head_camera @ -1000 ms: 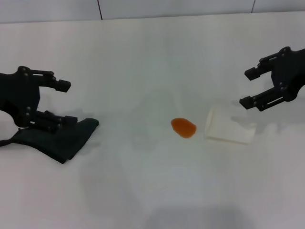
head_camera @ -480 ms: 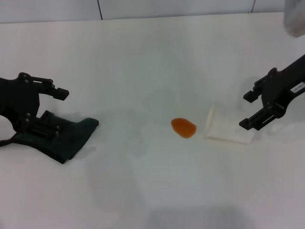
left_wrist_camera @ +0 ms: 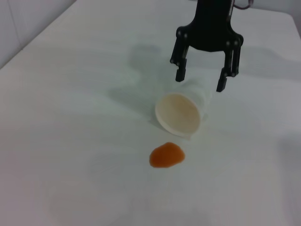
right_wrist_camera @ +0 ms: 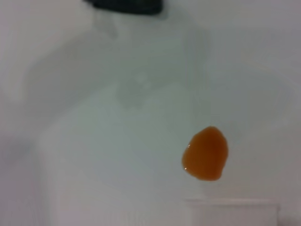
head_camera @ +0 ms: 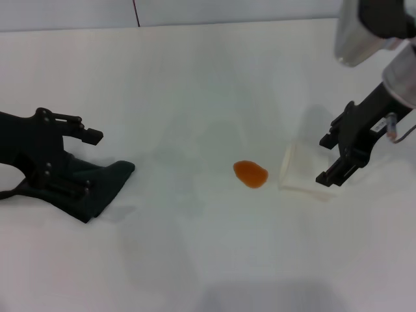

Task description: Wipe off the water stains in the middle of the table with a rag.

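The water stains are one small orange glossy blob [head_camera: 250, 173] in the middle of the white table [head_camera: 195, 84]; the blob also shows in the left wrist view [left_wrist_camera: 166, 155] and the right wrist view [right_wrist_camera: 206, 153]. The dark green-black rag [head_camera: 104, 183] lies crumpled at the left. My left gripper [head_camera: 91, 162] is open over the rag's left part, its lower finger well above the cloth. My right gripper [head_camera: 324, 159] is open above the closed end of a fallen white paper cup [head_camera: 300, 170], its fingers not yet around it [left_wrist_camera: 200, 81].
The paper cup [left_wrist_camera: 181, 110] lies on its side with its mouth toward the stain, a short gap between them. A wall seam runs along the table's far edge. The rag's edge [right_wrist_camera: 127, 5] shows far off in the right wrist view.
My right gripper has come down until it hangs over the cup's closed end. My left gripper has shifted slightly right and down over the rag.
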You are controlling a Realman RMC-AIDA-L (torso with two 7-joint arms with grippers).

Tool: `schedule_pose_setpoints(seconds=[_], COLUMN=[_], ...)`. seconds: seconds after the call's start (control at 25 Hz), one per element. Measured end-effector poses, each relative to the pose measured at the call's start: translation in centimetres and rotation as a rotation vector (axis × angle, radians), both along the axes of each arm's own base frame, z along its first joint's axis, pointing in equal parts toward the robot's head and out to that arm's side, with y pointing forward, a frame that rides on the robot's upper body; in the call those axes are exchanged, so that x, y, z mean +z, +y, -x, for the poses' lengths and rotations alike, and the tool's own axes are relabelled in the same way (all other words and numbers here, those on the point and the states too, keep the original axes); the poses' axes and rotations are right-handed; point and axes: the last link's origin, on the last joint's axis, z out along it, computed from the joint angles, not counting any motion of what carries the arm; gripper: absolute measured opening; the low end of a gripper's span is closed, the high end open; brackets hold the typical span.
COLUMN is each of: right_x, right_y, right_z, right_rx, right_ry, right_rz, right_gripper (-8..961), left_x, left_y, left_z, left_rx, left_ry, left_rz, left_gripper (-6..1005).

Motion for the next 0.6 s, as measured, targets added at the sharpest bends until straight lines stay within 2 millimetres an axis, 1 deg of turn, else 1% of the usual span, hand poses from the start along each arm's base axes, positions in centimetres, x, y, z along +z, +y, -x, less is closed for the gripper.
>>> schedule_pose_setpoints(seconds=[0.2, 0.28, 0.44, 0.6], right_x=[-1.4, -1.9, -2.5, -3.4], right_y=[0.0, 0.3, 0.7, 1.0], right_z=[1.0, 1.3, 1.4, 1.0], right_rx=[0.018, 0.021, 0.006, -0.030], right_ry=[-0.083, -0.118, -0.158, -0.195], right_rz=[0.025, 0.010, -0.002, 0.007], right_gripper=[759, 759, 758, 756], left_x=[-0.4, -0.6, -1.1, -1.4], left_y=[0.0, 0.0, -0.1, 0.0], left_z=[-0.2, -0.3, -0.3, -0.3], left_rx=[-0.001, -0.002, -0.005, -0.008], left_ry=[-0.009, -0.015, -0.012, -0.003], left_rz=[0.006, 0.011, 0.015, 0.014], left_gripper=[883, 883, 883, 883])
